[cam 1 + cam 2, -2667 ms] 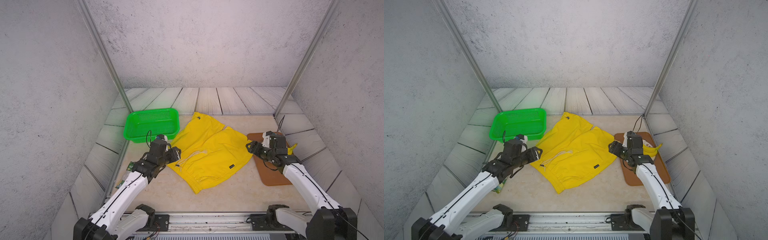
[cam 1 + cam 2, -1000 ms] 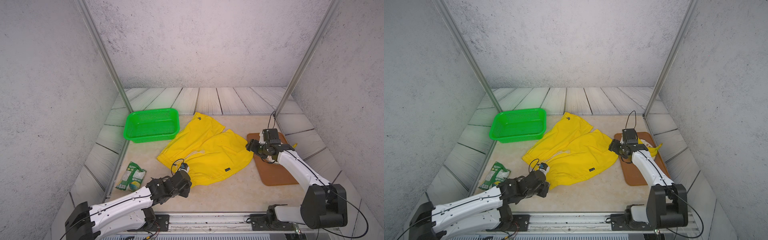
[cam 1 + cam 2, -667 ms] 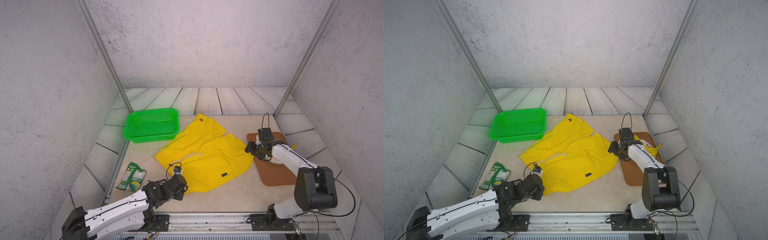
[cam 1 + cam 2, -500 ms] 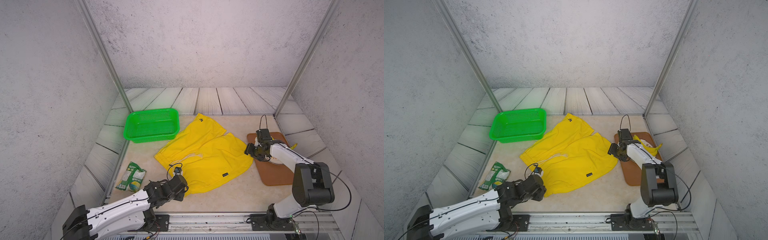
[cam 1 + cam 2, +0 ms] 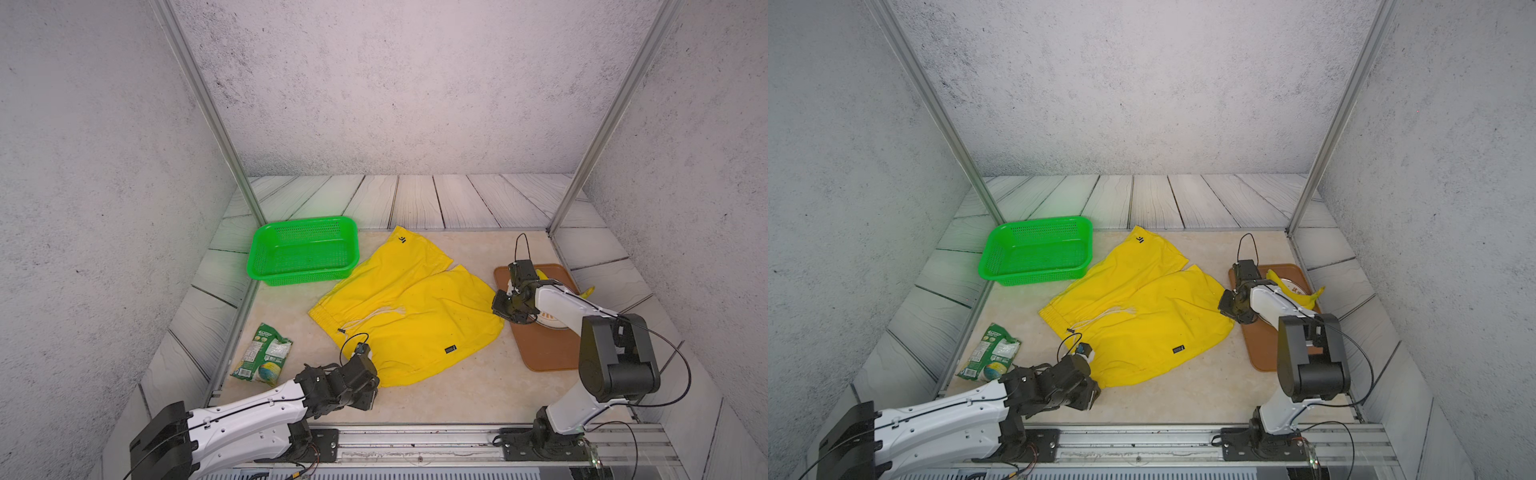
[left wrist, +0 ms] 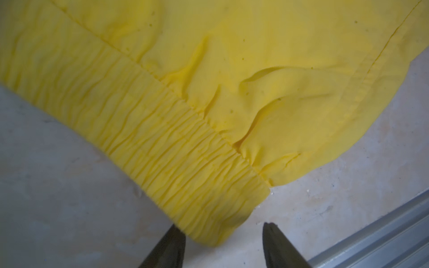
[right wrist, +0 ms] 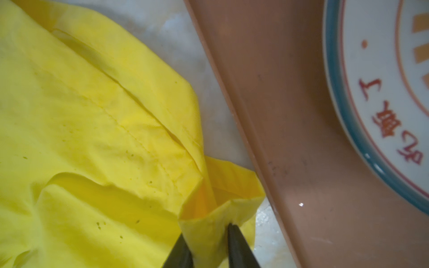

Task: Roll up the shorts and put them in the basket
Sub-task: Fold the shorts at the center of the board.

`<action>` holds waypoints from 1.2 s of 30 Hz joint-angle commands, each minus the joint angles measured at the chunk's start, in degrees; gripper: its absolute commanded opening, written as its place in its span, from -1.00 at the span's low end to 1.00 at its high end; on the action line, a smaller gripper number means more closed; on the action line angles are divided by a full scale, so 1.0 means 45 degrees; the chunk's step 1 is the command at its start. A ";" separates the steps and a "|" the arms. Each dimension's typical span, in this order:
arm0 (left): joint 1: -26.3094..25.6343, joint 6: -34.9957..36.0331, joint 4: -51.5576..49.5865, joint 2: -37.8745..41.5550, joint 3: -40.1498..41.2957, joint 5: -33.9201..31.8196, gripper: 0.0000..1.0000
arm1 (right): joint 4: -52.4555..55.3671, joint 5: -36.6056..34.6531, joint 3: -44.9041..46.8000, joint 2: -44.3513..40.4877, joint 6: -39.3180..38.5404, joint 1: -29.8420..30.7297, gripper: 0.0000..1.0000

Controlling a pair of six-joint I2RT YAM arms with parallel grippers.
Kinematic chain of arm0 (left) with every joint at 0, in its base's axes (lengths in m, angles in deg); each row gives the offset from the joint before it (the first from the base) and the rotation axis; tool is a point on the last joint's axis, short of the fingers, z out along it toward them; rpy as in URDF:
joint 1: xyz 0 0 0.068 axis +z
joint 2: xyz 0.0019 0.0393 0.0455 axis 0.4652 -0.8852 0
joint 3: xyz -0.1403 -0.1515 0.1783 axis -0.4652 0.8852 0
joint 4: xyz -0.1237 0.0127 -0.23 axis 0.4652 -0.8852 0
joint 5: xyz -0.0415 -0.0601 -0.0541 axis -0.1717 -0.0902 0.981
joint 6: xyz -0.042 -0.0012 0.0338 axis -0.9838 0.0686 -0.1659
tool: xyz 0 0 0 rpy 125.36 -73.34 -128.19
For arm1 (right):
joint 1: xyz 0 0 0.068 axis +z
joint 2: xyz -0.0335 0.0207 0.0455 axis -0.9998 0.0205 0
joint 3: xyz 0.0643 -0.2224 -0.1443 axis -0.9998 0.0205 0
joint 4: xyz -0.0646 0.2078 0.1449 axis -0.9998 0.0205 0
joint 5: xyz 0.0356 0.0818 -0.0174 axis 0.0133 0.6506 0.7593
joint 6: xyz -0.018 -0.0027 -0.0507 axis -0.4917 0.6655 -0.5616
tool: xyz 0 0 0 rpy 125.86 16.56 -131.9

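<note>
The yellow shorts [image 5: 407,307] lie spread flat mid-table in both top views, waistband toward the near left and white drawstring on top. My left gripper [image 5: 372,388] sits low at the waistband's near corner. In the left wrist view its fingers [image 6: 176,241] stand open, with the gathered waistband end [image 6: 209,208] just ahead of them and unpinched. My right gripper [image 5: 500,307] is at the shorts' right leg hem beside the tray. The right wrist view shows that gripper [image 7: 206,232] shut on a lifted fold of the hem corner.
A green basket [image 5: 303,251] stands at the back left, touching the shorts' far leg. A green snack bag [image 5: 262,353] lies near the left wall. A brown tray [image 5: 544,345] at the right carries a plate [image 7: 383,81] and a banana [image 5: 1296,293]. A metal rail [image 5: 415,444] runs along the front.
My left gripper has opened and let go of the waistband corner. My right gripper has closed on the leg hem corner. The shorts have barely shifted.
</note>
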 commanded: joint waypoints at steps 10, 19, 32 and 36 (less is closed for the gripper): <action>-0.0357 0.0354 0.0200 0.0289 -0.0342 -0.0979 -0.89 | 0.0006 0.0299 -0.0218 -0.0554 0.0076 0.0038 -1.00; -0.0353 0.0045 -0.2629 0.3486 -0.1035 -0.2155 -1.00 | -0.0557 0.0870 -0.0097 -0.1668 0.0716 -0.1185 -1.00; -0.0460 0.1474 -0.1749 0.2630 -0.2193 -0.0891 -1.00 | -0.2173 0.2361 0.1000 -0.3888 0.2100 -0.2875 -1.00; -0.0554 0.2148 -0.1683 0.1972 -0.3031 0.0049 -1.00 | -0.1746 0.2492 0.0437 -0.4799 0.2206 -0.3560 -1.00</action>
